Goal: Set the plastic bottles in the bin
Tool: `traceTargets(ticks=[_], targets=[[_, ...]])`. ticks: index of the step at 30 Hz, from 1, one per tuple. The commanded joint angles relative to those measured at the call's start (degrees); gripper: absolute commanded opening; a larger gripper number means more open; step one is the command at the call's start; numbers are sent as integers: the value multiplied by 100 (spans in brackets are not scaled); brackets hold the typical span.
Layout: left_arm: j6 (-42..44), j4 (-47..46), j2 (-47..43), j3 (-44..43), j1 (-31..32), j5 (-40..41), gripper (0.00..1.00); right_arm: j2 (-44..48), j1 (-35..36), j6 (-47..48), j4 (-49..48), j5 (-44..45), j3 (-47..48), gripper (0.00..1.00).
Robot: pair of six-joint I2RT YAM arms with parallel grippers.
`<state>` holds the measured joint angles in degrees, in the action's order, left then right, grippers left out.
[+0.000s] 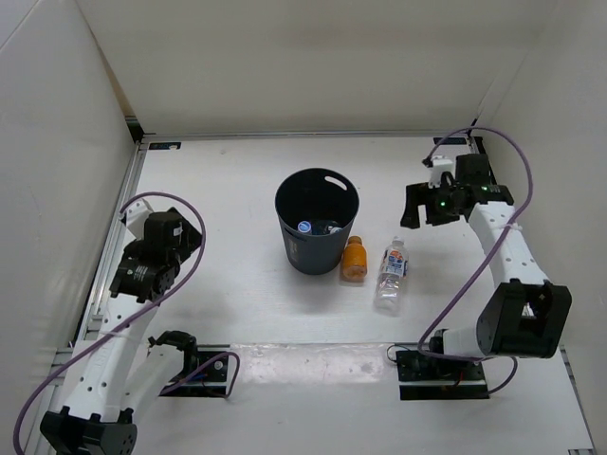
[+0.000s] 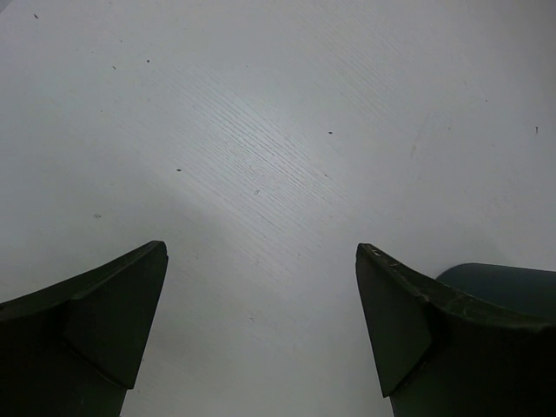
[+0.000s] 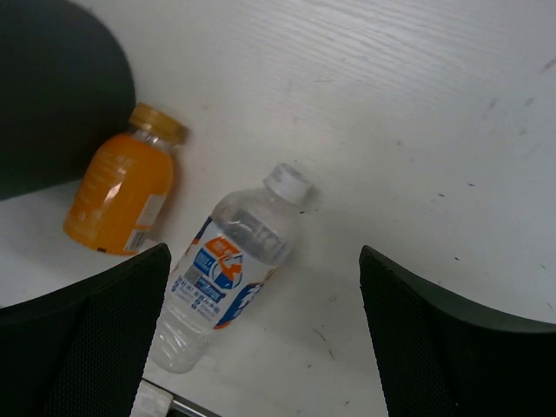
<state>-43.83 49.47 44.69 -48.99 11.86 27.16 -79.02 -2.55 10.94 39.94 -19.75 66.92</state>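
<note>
The dark blue-grey bin [image 1: 317, 237] stands upright mid-table, and two bottles [image 1: 305, 227] lie inside it. A short orange bottle [image 1: 354, 260] lies just right of the bin. Beside that lies a clear bottle with a white colourful label [image 1: 391, 275], cap pointing away. My right gripper [image 1: 425, 205] hovers open, behind and to the right of both. In its wrist view the orange bottle [image 3: 122, 195], the labelled bottle [image 3: 221, 278] and the bin's wall [image 3: 52, 95] lie below the open right gripper [image 3: 263, 252]. My left gripper [image 1: 178, 220] is open far left over bare table.
White walls enclose the table on the left, back and right. The left wrist view shows bare tabletop between the open fingers [image 2: 261, 247], and a dark blue-grey rounded shape [image 2: 508, 280] behind the right finger. Two arm base plates [image 1: 441, 372] sit at the near edge.
</note>
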Motion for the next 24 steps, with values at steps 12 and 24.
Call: traceTargets(ticks=[12,24], targets=[[-81,45,84,83,-324,-316,100,318,545,400,514,-222,-600,90],[-424,571,-495,329,-351,-299,100,-578,527,58,1411,-82,-82,90]])
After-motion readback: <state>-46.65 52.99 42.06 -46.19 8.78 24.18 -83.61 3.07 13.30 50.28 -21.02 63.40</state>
